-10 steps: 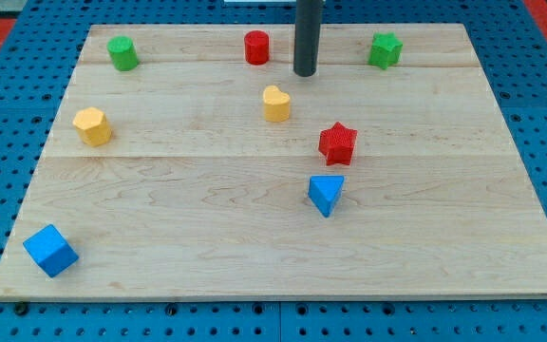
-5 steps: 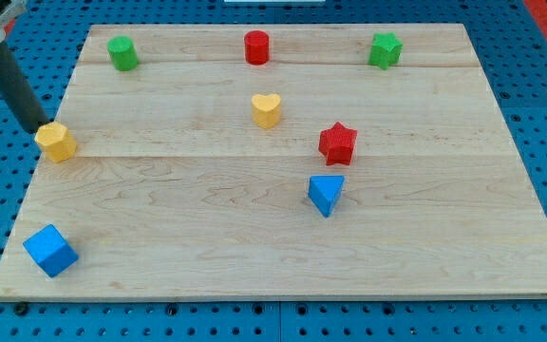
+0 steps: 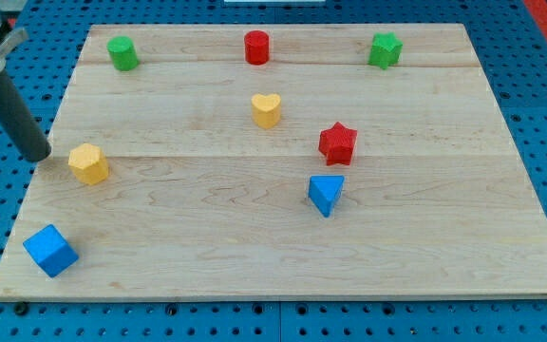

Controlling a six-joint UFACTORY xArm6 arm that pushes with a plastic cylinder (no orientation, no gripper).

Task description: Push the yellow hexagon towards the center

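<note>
My tip [image 3: 38, 157], a plain rod tool holding nothing, rests just left of the faceted yellow hexagon [image 3: 88, 163] on the pale wooden worktop [image 3: 273, 256].

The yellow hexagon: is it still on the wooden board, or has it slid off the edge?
On. The yellow hexagon sits wholly on the board, near its left edge, with my tip just to its left.

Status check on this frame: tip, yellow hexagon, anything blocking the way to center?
My tip at board's left edge, just left of yellow hexagon, small gap. Hexagon far left of center. Path rightward clear; yellow heart sits above that line.
</note>
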